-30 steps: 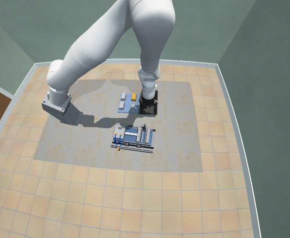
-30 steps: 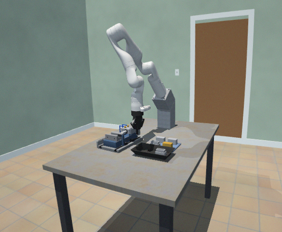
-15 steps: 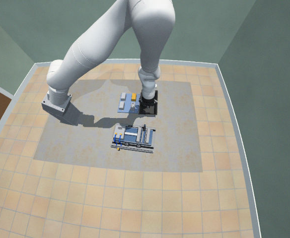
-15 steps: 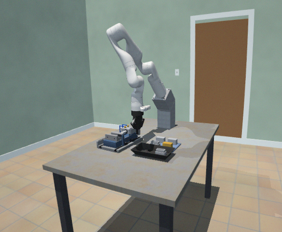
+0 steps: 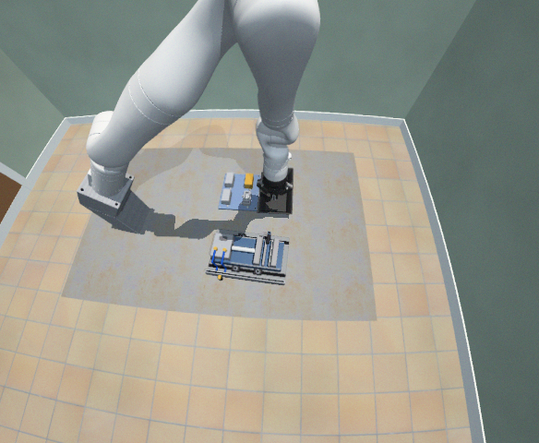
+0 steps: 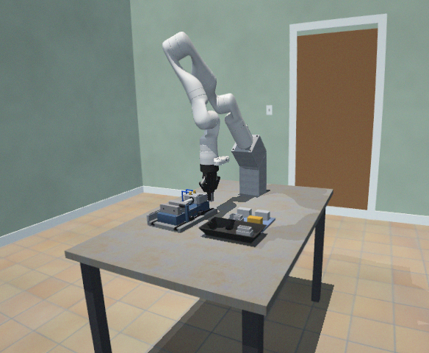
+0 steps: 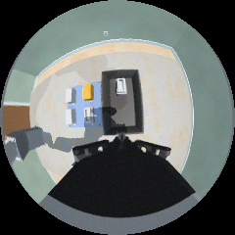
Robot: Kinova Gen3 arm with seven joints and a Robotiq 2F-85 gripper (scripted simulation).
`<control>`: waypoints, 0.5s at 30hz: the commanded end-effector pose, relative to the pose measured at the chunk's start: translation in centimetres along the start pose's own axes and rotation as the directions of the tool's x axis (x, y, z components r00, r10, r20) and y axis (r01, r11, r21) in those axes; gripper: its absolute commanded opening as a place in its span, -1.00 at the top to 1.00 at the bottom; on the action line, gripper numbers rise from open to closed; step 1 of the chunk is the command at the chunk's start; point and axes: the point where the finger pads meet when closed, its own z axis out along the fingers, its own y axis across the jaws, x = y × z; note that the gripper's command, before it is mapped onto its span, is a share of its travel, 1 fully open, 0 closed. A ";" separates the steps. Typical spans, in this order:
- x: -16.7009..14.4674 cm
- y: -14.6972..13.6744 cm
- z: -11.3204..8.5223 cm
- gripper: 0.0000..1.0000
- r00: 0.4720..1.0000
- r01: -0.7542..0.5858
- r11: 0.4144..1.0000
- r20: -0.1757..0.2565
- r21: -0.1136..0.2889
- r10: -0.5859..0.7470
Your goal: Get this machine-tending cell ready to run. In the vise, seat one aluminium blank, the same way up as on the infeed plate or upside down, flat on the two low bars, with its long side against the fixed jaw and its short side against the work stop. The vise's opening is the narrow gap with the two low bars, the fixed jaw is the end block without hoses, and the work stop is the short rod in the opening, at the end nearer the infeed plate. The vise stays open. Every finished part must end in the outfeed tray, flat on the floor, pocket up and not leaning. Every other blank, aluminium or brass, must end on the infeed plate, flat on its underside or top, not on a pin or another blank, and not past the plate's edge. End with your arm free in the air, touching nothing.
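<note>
a grey table is being used to hold everything. the white arm is being held up in the air above the middle of the table. near the middle, toward the left edge in the exterior view, the blue vise is being kept open, with no blank seen in its gap. the black outfeed tray is being shown with one finished part lying in it. right beside the tray, the blue infeed plate is being loaded with grey blanks and one brass blank. the claw is being held open with nothing in it.

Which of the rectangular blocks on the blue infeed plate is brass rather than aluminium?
The yellow-orange rectangular block at the plate's far corner next to the black outfeed tray; the other blocks on the plate are grey.
</note>
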 end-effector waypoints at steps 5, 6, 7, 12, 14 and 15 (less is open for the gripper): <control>0.0 0.5 -2.1 1.00 1.000 -0.002 1.000 -0.002 -0.012 0.002; 0.0 0.5 -2.4 1.00 1.000 -0.002 1.000 -0.002 -0.012 0.002; 0.0 0.4 -2.7 1.00 1.000 -0.002 1.000 -0.002 -0.012 0.002; 0.0 0.4 -3.4 1.00 1.000 -0.002 1.000 -0.002 -0.012 0.002; 0.0 0.4 -3.8 1.00 1.000 -0.002 1.000 -0.002 -0.012 0.002; 0.0 0.4 -4.0 1.00 1.000 -0.002 1.000 -0.002 -0.012 0.002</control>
